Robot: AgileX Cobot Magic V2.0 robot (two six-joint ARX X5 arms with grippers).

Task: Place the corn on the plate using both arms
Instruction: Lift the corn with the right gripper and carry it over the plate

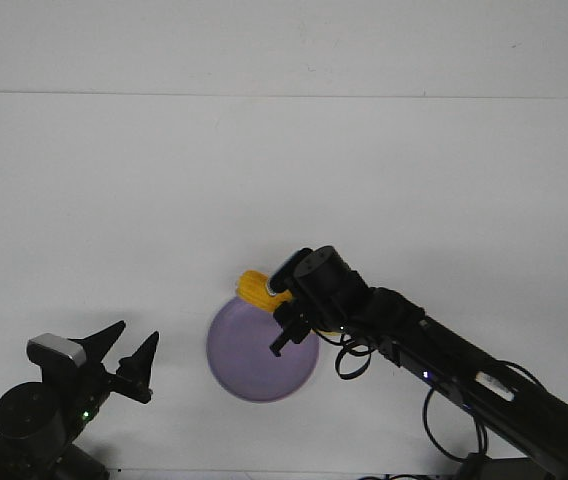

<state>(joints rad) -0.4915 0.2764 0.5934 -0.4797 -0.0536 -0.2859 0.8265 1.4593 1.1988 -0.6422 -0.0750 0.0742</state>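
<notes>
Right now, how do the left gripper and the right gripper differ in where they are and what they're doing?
The left gripper sits at the table's near left corner, open and empty, well clear of the plate. The right gripper reaches over the plate's far rim and appears shut on the corn, which is partly hidden by it. Both are black with pointed fingers.

white table (114,200), lavender plate (249,365) resting on it
</notes>
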